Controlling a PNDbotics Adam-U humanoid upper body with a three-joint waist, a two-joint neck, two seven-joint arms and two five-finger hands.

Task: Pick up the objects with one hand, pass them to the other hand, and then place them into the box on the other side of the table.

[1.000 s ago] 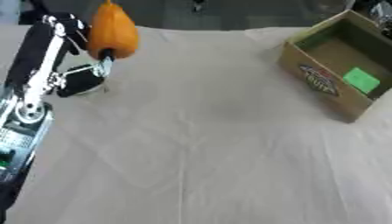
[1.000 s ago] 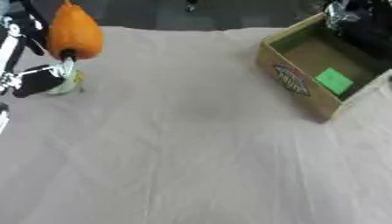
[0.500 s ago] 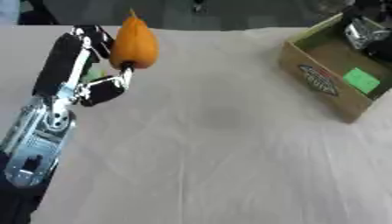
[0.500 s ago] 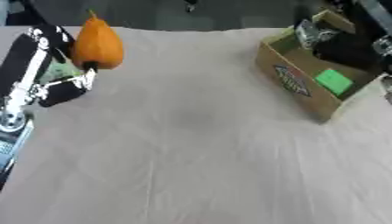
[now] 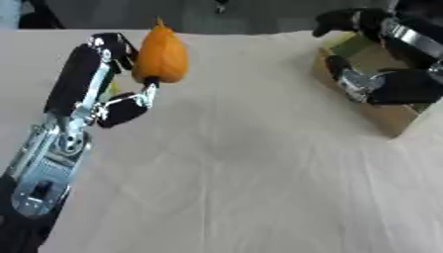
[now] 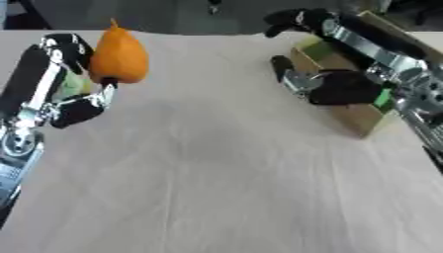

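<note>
Near field: bare cream cloth-covered tabletop [image 5: 259, 197], nothing lying on it in the near and middle ground.

Left side, mid field: black-and-silver left hand [image 5: 117, 89] raised off the cloth, fingers and thumb pinching an orange pear-shaped fruit [image 5: 161, 55]. Fruit is clear of the tabletop, held out toward the centre line. A pale greenish patch shows behind the left hand in the right eye view; cannot make it out.

Right side, farther back: black right hand [image 6: 333, 84] reaching in across the front of the brown cardboard box [image 5: 380, 111], fingers spread and relaxed, holding nothing. It is well apart from the fruit.

Progress, as a judgement: step 1 (pick-up) looks done, since the fruit is lifted. Step 2 (hand-over) not yet done; the 2 hands have not met. Step 3 (placing in the box) remains. Part of the box interior is hidden by the right hand, so I cannot tell what it holds.

Orientation of fruit: long axis close to upright, leaning slightly. Narrow stem end points up and away, toward the far edge; broad rounded end points down, where the thumb meets it.
</note>
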